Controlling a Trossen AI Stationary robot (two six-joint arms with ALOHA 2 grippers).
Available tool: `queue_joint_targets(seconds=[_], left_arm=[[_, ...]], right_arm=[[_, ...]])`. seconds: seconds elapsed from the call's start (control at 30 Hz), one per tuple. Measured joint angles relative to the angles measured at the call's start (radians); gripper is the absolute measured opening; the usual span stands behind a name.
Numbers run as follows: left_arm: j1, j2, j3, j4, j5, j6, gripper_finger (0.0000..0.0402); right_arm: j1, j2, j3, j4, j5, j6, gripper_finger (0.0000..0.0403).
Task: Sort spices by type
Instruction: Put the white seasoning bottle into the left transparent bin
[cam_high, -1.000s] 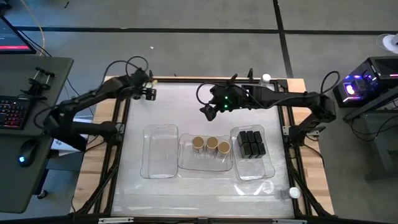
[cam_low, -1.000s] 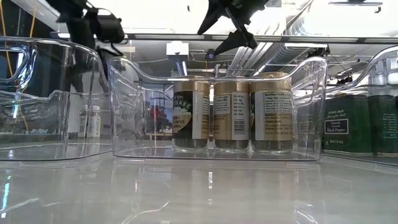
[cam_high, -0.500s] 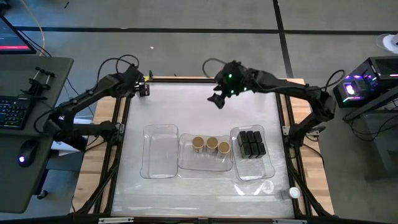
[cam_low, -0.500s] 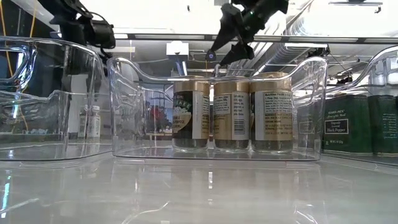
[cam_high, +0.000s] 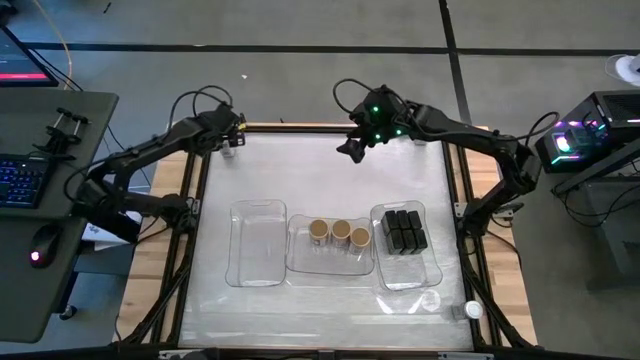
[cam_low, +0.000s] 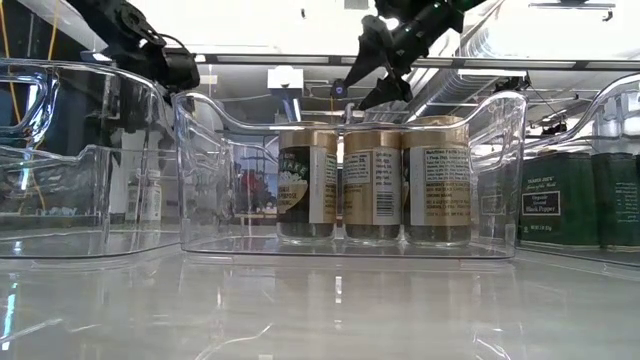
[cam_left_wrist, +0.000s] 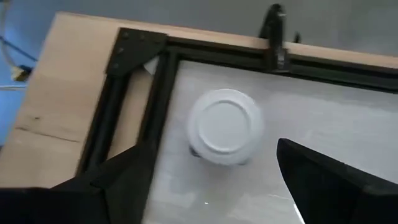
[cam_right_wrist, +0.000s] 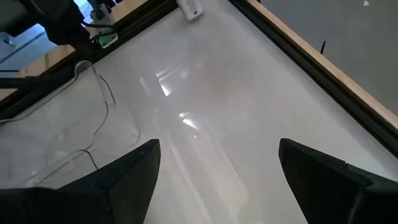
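Sorting is judged well past halfway. In the high view three tan-topped round jars (cam_high: 340, 234) are seen in a row in the middle tray (cam_high: 330, 265), and the black boxy containers (cam_high: 404, 230) are packed in the right tray (cam_high: 408, 275); six appear there, though the count cannot be confirmed. The left tray (cam_high: 257, 245) holds nothing that can be seen.

The white-lidded clear jars are judged to be what is left. One white-lidded jar (cam_left_wrist: 224, 126) stands upright in the table's far left corner, just inside the black frame (cam_left_wrist: 155, 93); it is seen from straight above in the left wrist view. Further white-lidded jars are seen near the far right corner (cam_high: 428, 126) and at the near right edge (cam_high: 472, 311); both are small in the high view and whether they sit on the mat or on the frame cannot be told.

The left gripper (cam_high: 231, 140) is held over the far left corner, fingers spread either side of the jar below, with no contact visible. The right gripper (cam_high: 352, 149) is held at the far middle of the table, fingers spread, nothing between them.

Next step is judged to be a pickup of the corner jar for the empty left tray. The frame is close to the jar on two sides, so finger clearance is expected to be tight.
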Motion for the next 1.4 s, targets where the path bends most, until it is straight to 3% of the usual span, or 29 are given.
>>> queue_joint_targets(seconds=[0.63,0.87,1.03,1.4], left_arm=[[-0.014,0.147,0.0,0.03,-0.085,-0.137,0.0321],[-0.041,0.22,0.0,0.197,-0.102,-0.068,0.0321],[-0.039,0.274,0.0,0.223,-0.086,-0.155,0.0321],[-0.066,0.275,0.0,0.221,-0.056,-0.007,0.0307]], right_arm=[[0.0,0.002,0.0,0.03,0.011,0.022,0.0322],[0.0,0.003,0.0,0.03,0.011,0.011,0.0322],[0.0,0.003,0.0,0.02,0.011,0.011,0.0322],[0.0,0.003,0.0,0.01,0.022,0.003,0.0322]])
